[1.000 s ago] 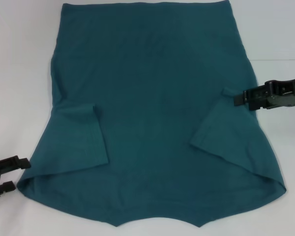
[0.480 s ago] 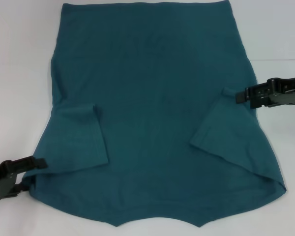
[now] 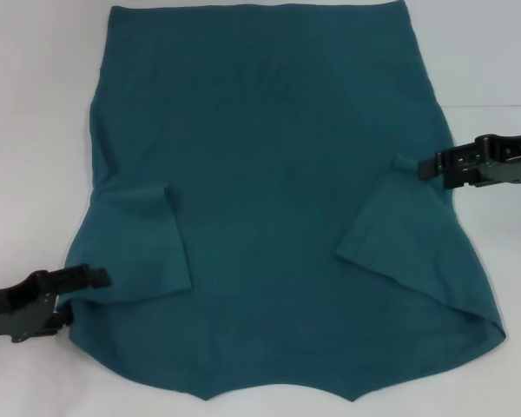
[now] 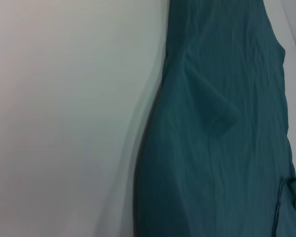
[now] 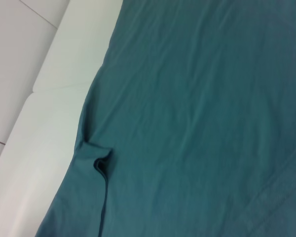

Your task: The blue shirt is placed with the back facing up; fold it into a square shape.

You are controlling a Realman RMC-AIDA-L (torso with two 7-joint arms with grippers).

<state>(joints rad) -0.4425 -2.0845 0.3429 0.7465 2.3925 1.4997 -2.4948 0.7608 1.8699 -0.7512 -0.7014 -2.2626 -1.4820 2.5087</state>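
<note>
Though flat, one blue shirt point(image 3: 269, 174), two hands.

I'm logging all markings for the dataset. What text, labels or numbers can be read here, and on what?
Right gripper: a small white label on the arm behind it, its marks too small to read.
Shirt: no print showing on the side facing up.
Left gripper: no text visible.

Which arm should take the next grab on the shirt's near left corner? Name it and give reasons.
Left. The left gripper already sits at the blue shirt's near left edge, fingertips over the cloth. The right gripper is at the opposite edge by the folded-in right sleeve, across the whole shirt.
</note>
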